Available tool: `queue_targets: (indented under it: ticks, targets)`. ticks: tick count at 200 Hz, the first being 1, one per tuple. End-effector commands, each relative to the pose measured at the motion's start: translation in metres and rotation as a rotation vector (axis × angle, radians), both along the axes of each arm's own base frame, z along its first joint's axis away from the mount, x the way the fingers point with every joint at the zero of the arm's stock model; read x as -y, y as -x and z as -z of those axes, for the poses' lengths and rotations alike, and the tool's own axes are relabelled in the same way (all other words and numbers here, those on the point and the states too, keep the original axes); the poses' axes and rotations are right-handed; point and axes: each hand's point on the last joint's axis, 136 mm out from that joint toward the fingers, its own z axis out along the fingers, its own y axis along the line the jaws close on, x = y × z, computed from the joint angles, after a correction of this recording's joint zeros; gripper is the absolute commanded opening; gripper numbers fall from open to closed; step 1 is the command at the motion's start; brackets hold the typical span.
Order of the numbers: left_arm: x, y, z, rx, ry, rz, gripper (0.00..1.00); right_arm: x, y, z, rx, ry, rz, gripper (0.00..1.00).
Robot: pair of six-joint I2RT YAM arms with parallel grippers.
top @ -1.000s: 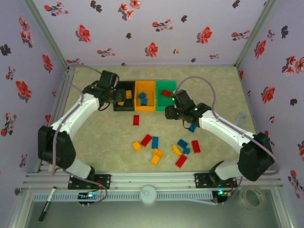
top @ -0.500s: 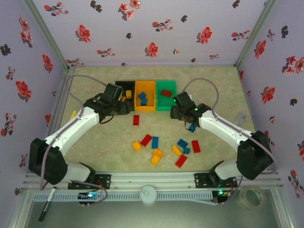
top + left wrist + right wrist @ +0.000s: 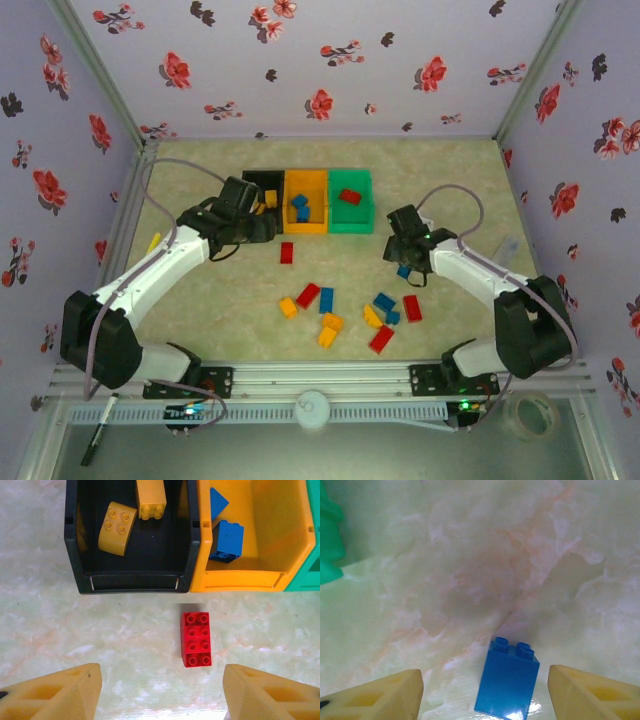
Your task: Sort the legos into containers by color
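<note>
Three joined containers stand at the back: black (image 3: pixel 266 178), orange (image 3: pixel 306 228) and green (image 3: pixel 351 226). The black bin (image 3: pixel 132 581) holds two yellow legos (image 3: pixel 117 528), the orange bin (image 3: pixel 250 577) blue ones (image 3: pixel 226 541), and the green one a red brick (image 3: pixel 350 196). My left gripper (image 3: pixel 262 228) hangs open just in front of the black bin, and a red brick (image 3: pixel 196 639) lies ahead of its open fingertips (image 3: pixel 161 690). My right gripper (image 3: pixel 485 690) is open low over the table, a blue brick (image 3: pixel 507 680) untouched between its fingers. Several loose legos (image 3: pixel 326 300) lie nearer the front.
A thin yellow stick (image 3: pixel 153 242) lies by the left wall. The green bin's edge (image 3: pixel 330 545) shows at the left of the right wrist view. A black marker (image 3: pixel 100 428), a white knob (image 3: pixel 313 408) and a tape roll (image 3: pixel 528 415) sit below the table's front rail.
My right gripper drew back from the green bin toward the right, came down around the blue brick and opened wider. My left gripper pulled back from the black bin a second ago and has since held still.
</note>
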Motion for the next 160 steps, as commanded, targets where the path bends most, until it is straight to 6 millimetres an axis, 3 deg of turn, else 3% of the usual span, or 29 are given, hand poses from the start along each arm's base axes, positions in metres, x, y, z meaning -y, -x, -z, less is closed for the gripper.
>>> queue_targets:
  ticks: [1, 160]
  targets:
    - [0.0, 0.001, -0.005, 0.021, 0.001, -0.008, 0.65, 0.008, 0.006, 0.006, -0.012, -0.01, 0.057, 0.69]
    - [0.007, 0.0, -0.011, 0.026, -0.009, 0.023, 0.65, 0.002, -0.001, 0.033, -0.051, -0.06, 0.047, 0.45]
